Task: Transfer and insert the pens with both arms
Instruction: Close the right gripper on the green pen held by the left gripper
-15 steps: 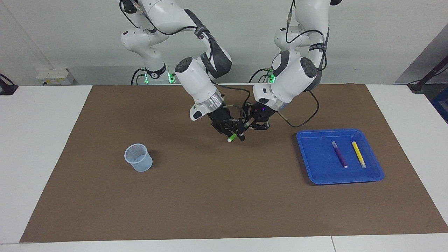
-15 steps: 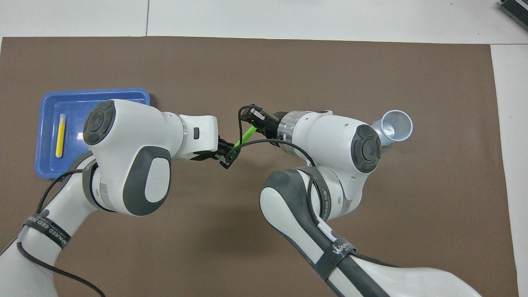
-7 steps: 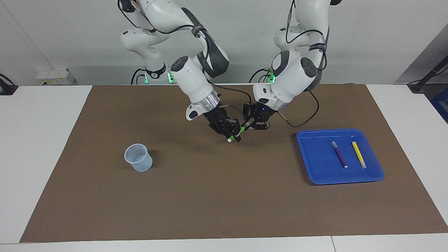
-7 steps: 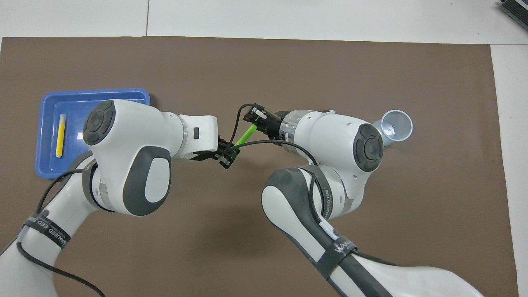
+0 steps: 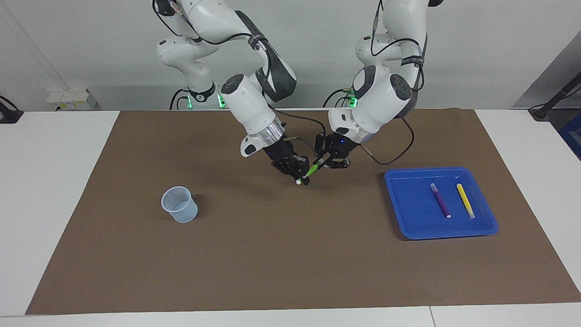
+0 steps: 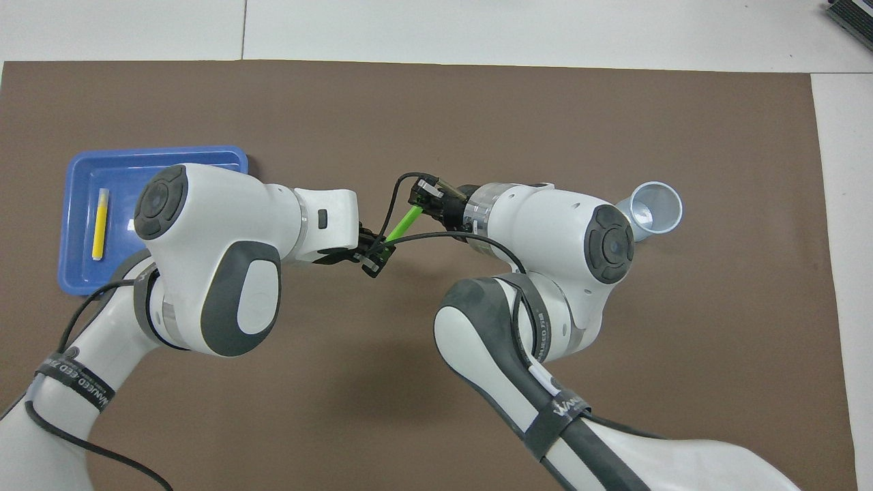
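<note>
- Lime green pen [image 5: 312, 171] is mid-air over the brown mat [image 5: 272, 254], bridging both grippers — I read it as a handover.
- Right gripper [image 5: 300, 178] is closing on the pen's white-tipped end; left gripper [image 5: 327, 160] is at its other end, grip I cannot tell.
- Purple pen [image 5: 440, 200] and yellow pen [image 5: 465, 200] wait in the blue tray [image 5: 408, 227]; the cup [image 5: 179, 204] sits toward the right arm's end, hence the pass.

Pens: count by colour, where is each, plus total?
Lime green pen: 1, held up between the right gripper and the left gripper
Purple pen: 1, in the blue tray
Yellow pen: 1, in the tray
Total: 3

Glossy blue plastic tray [image 5: 484, 229], translucent plastic cup [image 5: 179, 204], matt brown mat [image 5: 272, 254].
</note>
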Controlling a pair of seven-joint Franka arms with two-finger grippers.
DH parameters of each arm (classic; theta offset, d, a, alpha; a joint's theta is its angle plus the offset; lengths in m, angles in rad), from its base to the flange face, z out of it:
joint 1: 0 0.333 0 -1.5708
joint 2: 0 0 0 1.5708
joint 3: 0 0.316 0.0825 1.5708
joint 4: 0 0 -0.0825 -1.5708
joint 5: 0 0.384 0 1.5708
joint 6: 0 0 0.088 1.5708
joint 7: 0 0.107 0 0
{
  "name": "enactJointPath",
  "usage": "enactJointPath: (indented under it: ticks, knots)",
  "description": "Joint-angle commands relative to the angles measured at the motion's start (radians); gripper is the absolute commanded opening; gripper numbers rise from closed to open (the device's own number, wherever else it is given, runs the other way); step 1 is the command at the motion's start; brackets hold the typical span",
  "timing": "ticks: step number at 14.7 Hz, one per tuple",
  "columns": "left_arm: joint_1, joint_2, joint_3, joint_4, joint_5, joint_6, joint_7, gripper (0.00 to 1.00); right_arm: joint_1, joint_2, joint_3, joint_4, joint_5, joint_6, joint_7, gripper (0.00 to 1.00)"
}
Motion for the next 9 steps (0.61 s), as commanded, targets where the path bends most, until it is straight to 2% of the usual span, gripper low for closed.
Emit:
enactJointPath:
  ticks: [1, 5, 6, 7, 8, 9]
  knots:
    - [-0.011, -0.023, 0.004, -0.017, -0.02, -0.007, -0.003, 0.0, -0.013, -0.013, 0.009, -0.003, 0.015, -0.017, -0.019, 0.01]
    - [-0.01, -0.023, 0.004, -0.017, -0.02, -0.011, -0.012, 0.0, -0.02, -0.013, 0.009, 0.0, 0.015, -0.02, -0.022, 0.0]
    - [-0.01, -0.023, 0.004, -0.015, -0.02, -0.013, -0.032, 0.22, -0.027, -0.013, 0.009, 0.002, 0.015, -0.02, -0.022, 0.0]
    - [-0.01, -0.023, 0.005, -0.015, -0.02, -0.014, -0.053, 0.83, -0.027, -0.012, 0.009, 0.005, 0.015, -0.02, -0.022, 0.0]
    - [-0.01, -0.023, 0.005, -0.015, -0.02, -0.016, -0.064, 1.0, -0.03, -0.01, 0.009, 0.008, 0.015, -0.02, -0.017, 0.0]
    - [-0.01, -0.025, 0.005, -0.015, -0.02, -0.016, -0.069, 1.0, -0.03, -0.008, 0.009, 0.014, 0.018, -0.02, -0.008, 0.0]
